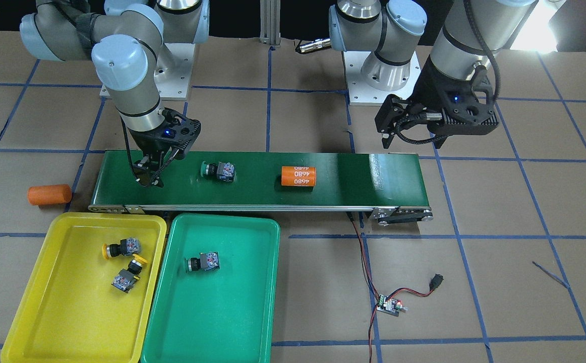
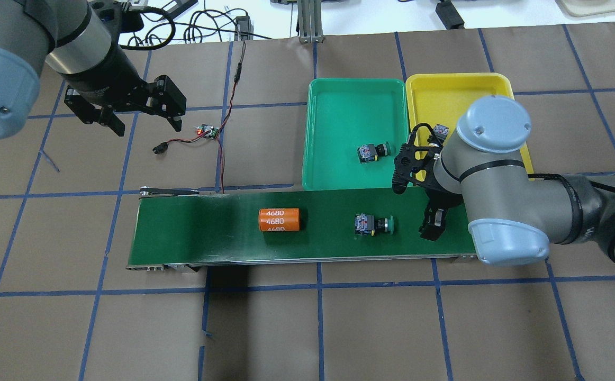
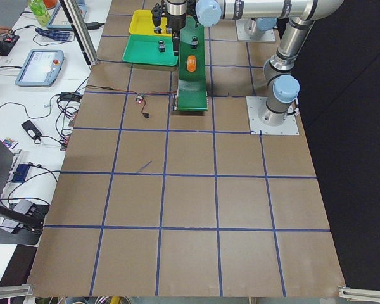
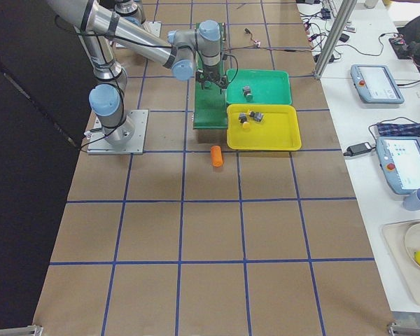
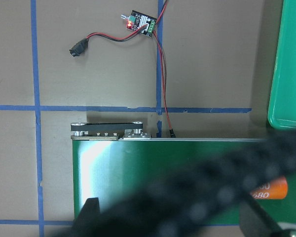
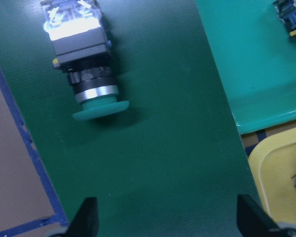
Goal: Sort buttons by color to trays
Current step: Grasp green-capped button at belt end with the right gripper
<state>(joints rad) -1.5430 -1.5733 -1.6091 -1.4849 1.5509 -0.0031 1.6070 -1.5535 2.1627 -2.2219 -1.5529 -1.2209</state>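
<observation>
A green-capped button lies on its side on the belt and also shows in the right wrist view. My right gripper is open and empty, just above the belt, apart from the button's cap end; its fingertips straddle bare belt. A second green button lies in the green tray. Two yellow buttons lie in the yellow tray. My left gripper is open and empty, raised high over the belt's other end.
An orange cylinder lies on the dark-green conveyor belt; another lies on the table off the belt's end. A small circuit board with red-black wires sits near the left gripper. Both trays stand side by side along the belt's far edge.
</observation>
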